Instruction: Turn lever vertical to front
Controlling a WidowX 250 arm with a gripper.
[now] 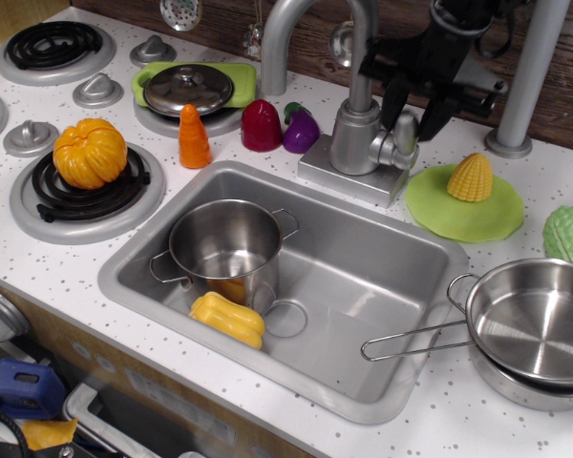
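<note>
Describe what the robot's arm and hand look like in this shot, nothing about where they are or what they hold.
The hand is matt black all over, angular and blocky, ending in two short dark fingers. Above it sits a chunky black wrist section with hard edges. Dark cables loop at the top right of it. No markings, labels or coloured parts are visible.
</note>
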